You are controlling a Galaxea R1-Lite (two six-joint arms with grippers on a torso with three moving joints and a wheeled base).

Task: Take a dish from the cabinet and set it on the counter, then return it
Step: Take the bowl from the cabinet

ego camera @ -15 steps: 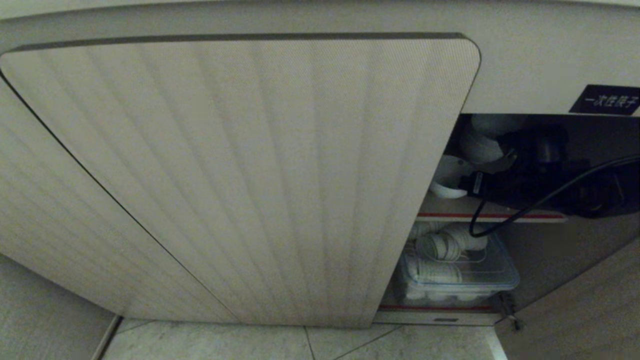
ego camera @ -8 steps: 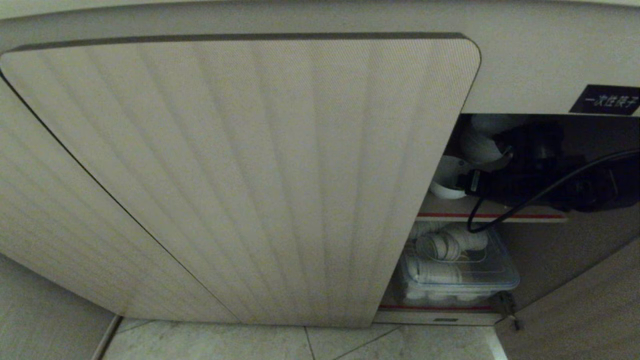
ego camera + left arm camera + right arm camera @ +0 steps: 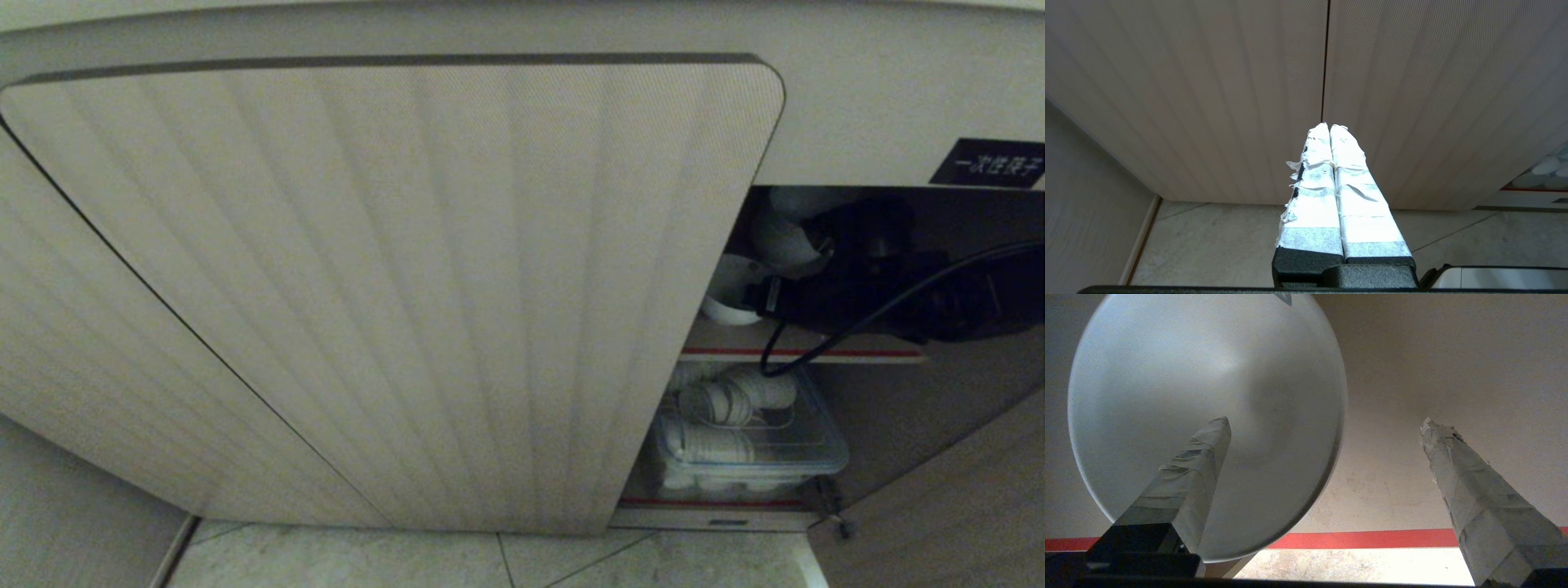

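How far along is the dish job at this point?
Done: one cabinet door stands open. In hand: the right pincer, open, is inside on the upper shelf, one finger over the dish, which is not gripped. Whether this is pickup or return cannot be told. The left pincer idles shut outside.

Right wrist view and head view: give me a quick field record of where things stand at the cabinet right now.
right hand: open, inside the cabinet over the upper shelf
dish: white bowl on that shelf; one finger over its inside, the other beside it, not gripped
left hand: shut, empty, outside facing the closed ribbed doors
lower shelf: clear lidded box holding white items
door: right side open
label: black, above the opening
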